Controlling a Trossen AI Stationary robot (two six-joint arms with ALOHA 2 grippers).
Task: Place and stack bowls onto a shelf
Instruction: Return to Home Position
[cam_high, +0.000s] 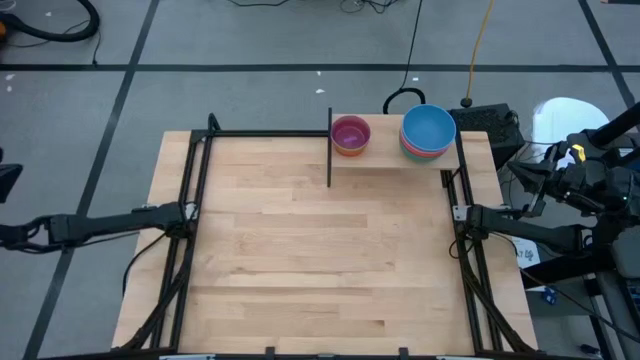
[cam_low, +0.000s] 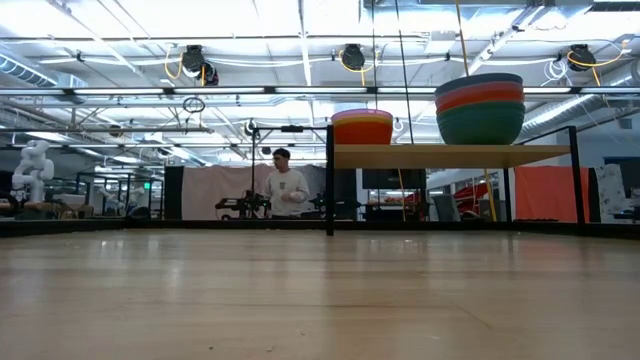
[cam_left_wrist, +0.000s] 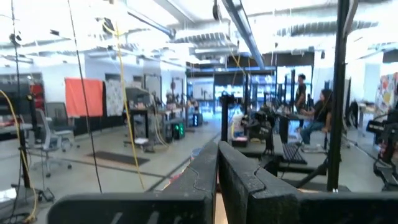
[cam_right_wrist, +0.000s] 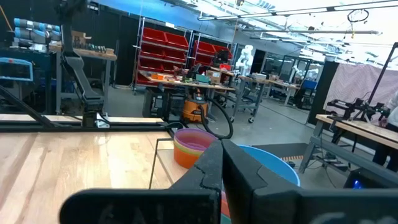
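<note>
The shelf (cam_high: 390, 155) is a small light-wood board at the table's far right, raised on black legs (cam_low: 330, 190). Two stacks of bowls rest on it. The left stack (cam_high: 350, 135) has a pink bowl on top of an orange one (cam_low: 362, 127). The right stack (cam_high: 428, 132) has a blue bowl on top, over red and teal ones (cam_low: 480, 110). My left gripper (cam_left_wrist: 217, 177) is shut with nothing in it, drawn back well beyond the table's left edge (cam_high: 180, 212). My right gripper (cam_right_wrist: 222, 163) is shut with nothing in it at the right edge (cam_high: 465, 212), pointing toward the stacks (cam_right_wrist: 193, 146).
A black frame (cam_high: 200, 200) runs along the table's left, far and right edges. Bare wood tabletop (cam_high: 320, 250) lies between the two arms. A person (cam_low: 285, 190) stands in the room far behind the table. Cables and equipment (cam_high: 580, 170) sit beside the right arm.
</note>
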